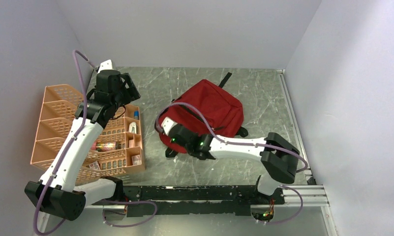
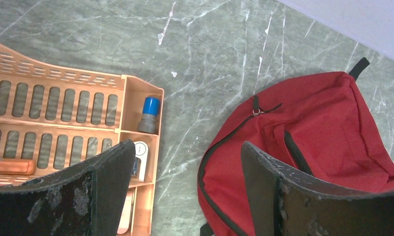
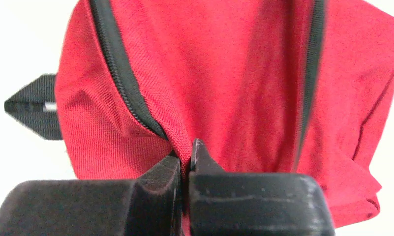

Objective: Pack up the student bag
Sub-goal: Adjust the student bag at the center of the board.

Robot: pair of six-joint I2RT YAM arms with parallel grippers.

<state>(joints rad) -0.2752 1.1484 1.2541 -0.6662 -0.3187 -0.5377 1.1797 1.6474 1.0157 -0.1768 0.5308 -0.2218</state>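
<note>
The left arm (image 1: 74, 147) is rising from its base at the near left corner and leaning forward over the orange plastic organiser (image 1: 52, 98), its wrist bending so that the left gripper (image 2: 186, 162) is hanging above the tray's right-hand compartments, touching nothing. Its two black, scuffed pads are standing wide apart, with nothing between them. The right arm (image 1: 244, 146) is lying low across the table (image 1: 263, 98), stretching leftward from its folded elbow at the right toward the near left edge of the student bag (image 1: 214, 105). The bag is sitting near the middle of the green-grey marbled tabletop, well right of the organiser and apart from it; it is a soft, slumping shape of woven red fabric, with a black zipper (image 3: 121, 73) curving along its side, a small metal ring on the zip pull (image 2: 256, 112), and a black webbing strap (image 3: 32, 105) sticking out from one edge. The organiser is rigid, with slotted walls dividing it into long rows and small end cells; a little bottle with a blue cap (image 2: 149, 114) is standing in one end cell, and other small items are lying in neighbouring cells, too small to name. The right gripper (image 3: 187, 160) is pressing its black fingers together on a fold of the red cloth just beside the lower end of the zipper, pinching the fabric so that it is puckering upward from the fingertips.
</note>
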